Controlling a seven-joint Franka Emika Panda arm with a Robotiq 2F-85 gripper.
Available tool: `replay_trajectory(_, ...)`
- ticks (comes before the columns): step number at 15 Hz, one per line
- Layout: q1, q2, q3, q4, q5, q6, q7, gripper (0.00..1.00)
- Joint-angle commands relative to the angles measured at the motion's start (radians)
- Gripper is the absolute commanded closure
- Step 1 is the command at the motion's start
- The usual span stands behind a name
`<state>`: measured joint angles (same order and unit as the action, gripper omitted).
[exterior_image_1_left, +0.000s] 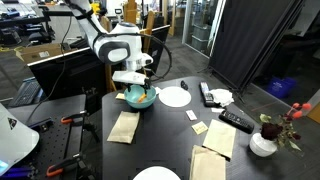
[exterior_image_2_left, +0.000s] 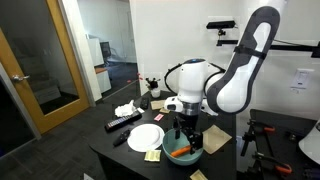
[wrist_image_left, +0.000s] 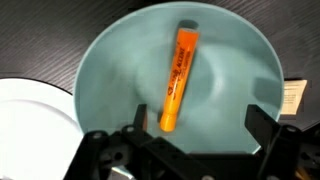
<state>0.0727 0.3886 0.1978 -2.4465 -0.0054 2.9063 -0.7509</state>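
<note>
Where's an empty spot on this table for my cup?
The bare table between the brown napkin and the small notes is free. It's crowded by the remotes and flower vase, and the gripper hangs over the bowl.

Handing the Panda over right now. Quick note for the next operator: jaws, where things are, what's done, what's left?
Gripper: jaws open, holding nothing, hovering over the bowl.
Things: the orange marker lies flat inside the bowl. The white plate sits beside the bowl on the dark table.
Done: the arm is lined up over the bowl. In the wrist view the marker's near end falls between the jaws.
Left: marker not gripped, not lifted out.
</note>
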Motion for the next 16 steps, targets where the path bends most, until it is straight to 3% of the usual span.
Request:
replay_trajectory(1, -0.012, 0.039, 0.002, 0.039, -0.069, -0.006, 0.068, 0.0)
replay_trajectory(15, -0.005, 0.137, -0.012, 0.108, -0.188, -0.025, 0.174, 0.0)
replay_trajectory(16, -0.005, 0.14, -0.012, 0.11, -0.19, -0.025, 0.173, 0.25)
